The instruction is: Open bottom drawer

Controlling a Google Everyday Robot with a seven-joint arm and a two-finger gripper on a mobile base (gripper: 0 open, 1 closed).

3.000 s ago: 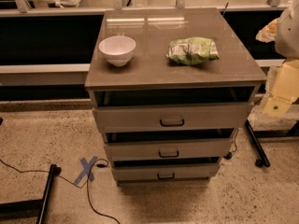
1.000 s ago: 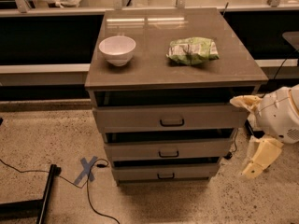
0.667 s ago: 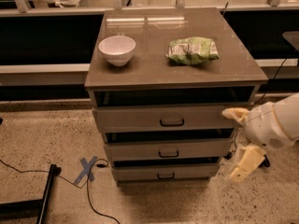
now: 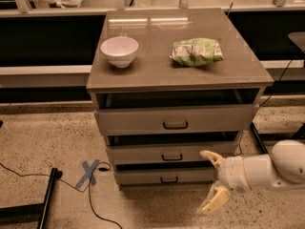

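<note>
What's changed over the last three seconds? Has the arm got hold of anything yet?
The gripper has swung down and left from beside the cabinet to in front of the bottom drawer's right end, fingers open, holding nothing. That drawer, the white bowl and the green bag have not moved.

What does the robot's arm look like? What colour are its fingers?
The arm is white, smooth and rounded like a tube. The gripper, low at the right by the bottom drawer, has two stubby cream-yellow fingers.
</note>
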